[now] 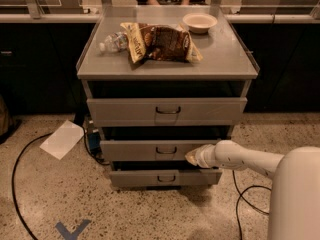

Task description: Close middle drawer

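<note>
Pushing from so far off-centre is the main risk, as I judge it: the gripper [196, 157] sits at the right end of the middle drawer [145, 150], well to the right of the small wire handle [166, 150], so a shove from there could skew the drawer on its runners and jam it partway instead of sending it home. The tip also rides low on the panel, just above the bottom drawer [165, 177] — it could slip off the lower edge and catch that front instead. A hard push might rock the cabinet, and the chip bag [160, 43], the bottle [112, 41] and the bowl [200, 22], all high above the pincer on the top surface, could shift. The cable [239, 196] on the floor, below and to its right, might snag the base if it rolls forward. As to the pincer itself, its tip looks to be against the drawer front or just short of it; it is closed, and I can make out nothing held in it. The middle drawer stretches away to the pincer's left, seemingly pulled out a little, with a dark gap above it and the top drawer [125, 111] higher up
</note>
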Controlling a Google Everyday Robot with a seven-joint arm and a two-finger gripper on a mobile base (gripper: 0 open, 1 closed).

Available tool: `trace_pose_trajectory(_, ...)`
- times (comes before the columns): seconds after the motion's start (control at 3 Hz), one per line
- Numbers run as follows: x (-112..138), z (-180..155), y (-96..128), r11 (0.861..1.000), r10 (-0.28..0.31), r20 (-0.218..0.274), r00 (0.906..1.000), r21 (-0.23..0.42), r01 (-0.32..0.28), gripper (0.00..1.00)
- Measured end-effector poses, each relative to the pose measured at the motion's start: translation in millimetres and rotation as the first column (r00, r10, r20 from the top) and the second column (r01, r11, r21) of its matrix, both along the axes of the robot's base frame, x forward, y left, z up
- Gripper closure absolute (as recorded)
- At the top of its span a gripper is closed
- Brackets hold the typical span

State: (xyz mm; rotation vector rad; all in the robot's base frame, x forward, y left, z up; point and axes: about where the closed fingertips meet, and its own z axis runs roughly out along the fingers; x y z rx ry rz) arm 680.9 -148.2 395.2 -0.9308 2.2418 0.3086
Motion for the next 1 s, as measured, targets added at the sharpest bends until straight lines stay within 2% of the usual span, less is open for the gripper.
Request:
trace_pose_trajectory(0.33,0.1,0.0,0.0,1.0,0.0,0.0,1.0,0.0,0.0,1.0)
trace_pose_trajectory(0.67,27.7,5.4,-3.0,0.997,-0.049,0.041,0.998,0.056,0.047,1.0)
trace_pose_trajectory(1.0,27.7,5.4,-3.0,0.997,-0.049,0.041,0.998,0.056,0.047,1.0)
